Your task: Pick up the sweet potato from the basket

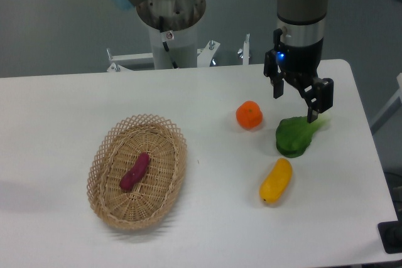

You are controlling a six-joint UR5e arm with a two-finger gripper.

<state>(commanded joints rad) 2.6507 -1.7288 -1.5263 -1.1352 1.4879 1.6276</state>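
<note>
Basket [164, 200] sits closest to the camera, front left on the white table [56, 111]. Sweet potato [135, 171] lies inside it, roughly centred on the floor of the weave, long axis running diagonally, ends clear of the rim as far as I can tell.

My gripper [294, 105] is far off at back right, hanging above the table with jaws spread and nothing between them. One finger [312, 108] overlaps the stem end of the green vegetable [295, 137] in view; can't tell from this angle whether it's touching or how far above it is. Orange fruit [249, 115] is to the left of it, yellow vegetable [276, 181] is in front.

Pickup not started. Risks as I judge them:
- Coming down before moving sideways could drag or clip the green vegetable, maybe knock the orange fruit rolling.
- Potato is small and tapered. If my jaws close along its length or near a tip, it likely squirts out. Need to rotate so I close across the middle.
- Basket is light and shallow. Fingers going too deep can snag the weave and lift or shove the whole basket.
- Looped rim could catch a finger on a low approach.

No brands, labels or readable text anywhere.
</note>
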